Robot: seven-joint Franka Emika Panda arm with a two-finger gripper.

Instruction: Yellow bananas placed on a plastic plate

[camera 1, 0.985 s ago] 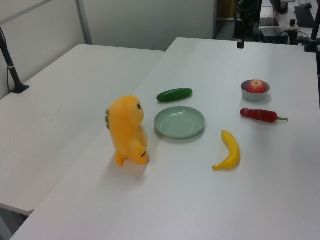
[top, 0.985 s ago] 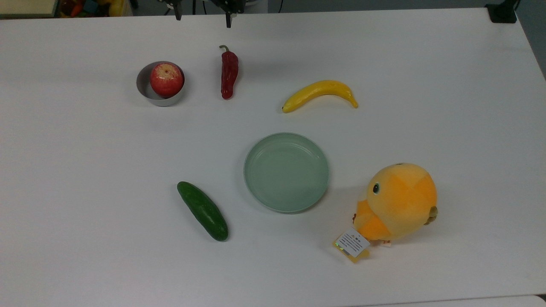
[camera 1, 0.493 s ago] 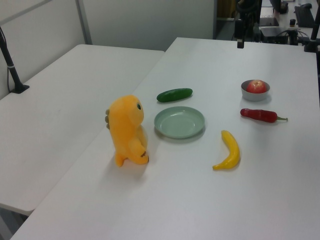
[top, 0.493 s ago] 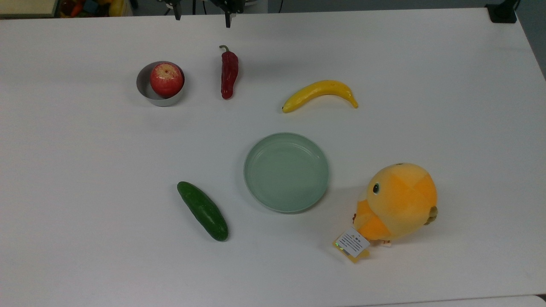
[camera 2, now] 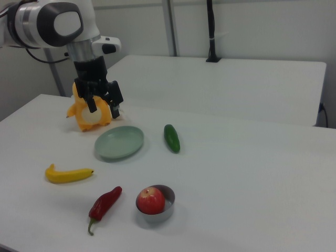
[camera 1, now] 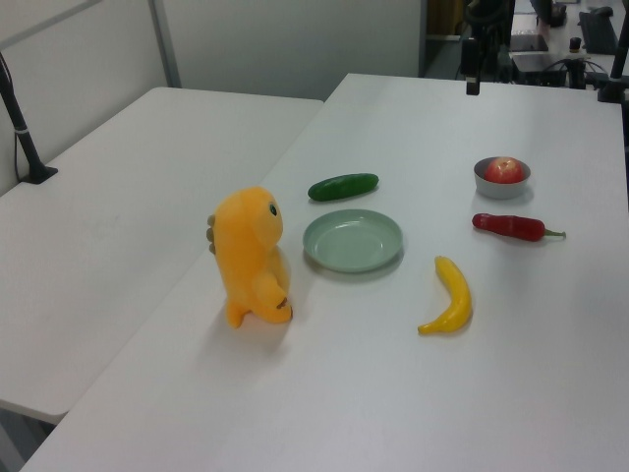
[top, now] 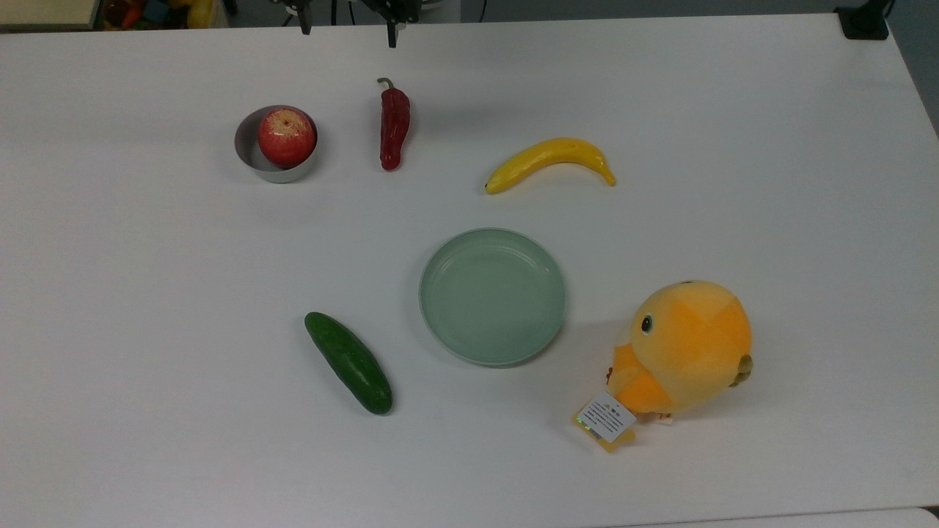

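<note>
Six things sit apart on your white counter (top: 733,110). Taking the top view from its near edge, you first meet the round orange-yellow plush chick (top: 686,348) at the top view's right, with a paper tag (top: 606,419) lying by its foot. At the same depth toward the top view's left is the dark green cucumber (top: 348,363), lying at a slant. Between them, a little farther, you have the round pale mint-green plastic plate (top: 447,253), with nothing in it. Farther still, and just to the top view's right of the plate, the curved bright-yellow banana (top: 549,162) lies flat on the counter, close to the plate but not touching it. Beyond that, toward the top view's left, a glossy red chilli pepper (top: 393,126) lies lengthwise, and a red apple (top: 286,137) rests inside a small grey metal cup (top: 246,150). Your pincer (camera 2: 105,103) hangs in the air in the right view, its black fingers spread wide and holding nothing, well apart from the banana (camera 2: 68,174).
</note>
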